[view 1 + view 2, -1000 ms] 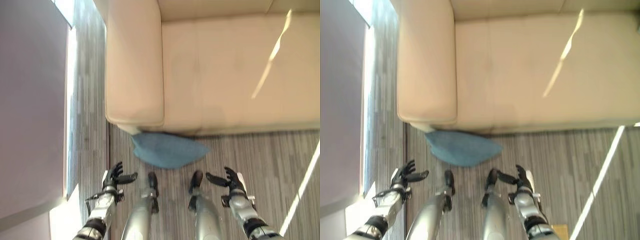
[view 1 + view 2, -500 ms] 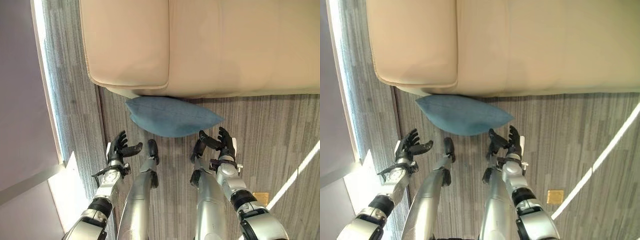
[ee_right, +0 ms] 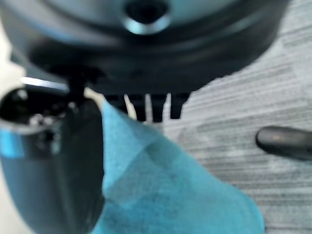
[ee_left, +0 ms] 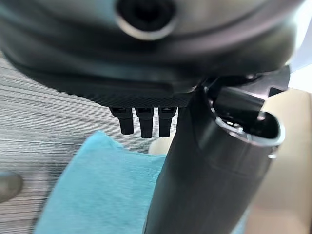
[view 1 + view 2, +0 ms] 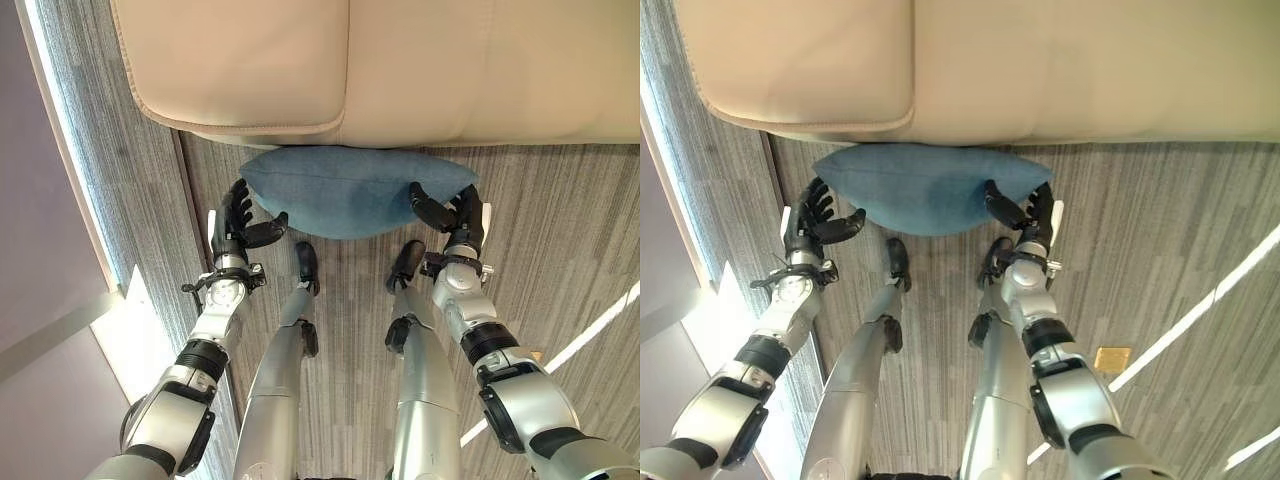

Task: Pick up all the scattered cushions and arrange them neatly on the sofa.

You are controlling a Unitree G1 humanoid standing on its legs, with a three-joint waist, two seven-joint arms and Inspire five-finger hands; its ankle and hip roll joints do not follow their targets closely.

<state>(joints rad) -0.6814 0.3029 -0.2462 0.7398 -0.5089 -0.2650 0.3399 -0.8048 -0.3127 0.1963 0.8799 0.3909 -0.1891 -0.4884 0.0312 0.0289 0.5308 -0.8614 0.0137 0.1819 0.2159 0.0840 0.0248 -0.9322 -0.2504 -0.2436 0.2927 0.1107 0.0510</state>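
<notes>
Grey carpet under the sofa (image 5: 300, 70) front carries the blue cushion (image 5: 350, 190), its long axis running across between my left hand (image 5: 236, 222) and right hand (image 5: 455, 212), the right one nearer, fingers spread, nothing gripped yet.

1. You have one soft blue fabric cushion (image 5: 350, 192), lens-shaped with pointed corners at left and right, standing on its edge on the grey striped carpet.
2. Its far side sits against the front base of the cream leather sofa (image 5: 400, 60), partly tucked beneath the overhang, below the seam where armrest meets seat.
3. The cushion's surface looks smooth, slightly plump in the middle, thinning toward both ends.
4. The sofa's seat and broad rounded armrest are smooth and pale.
</notes>
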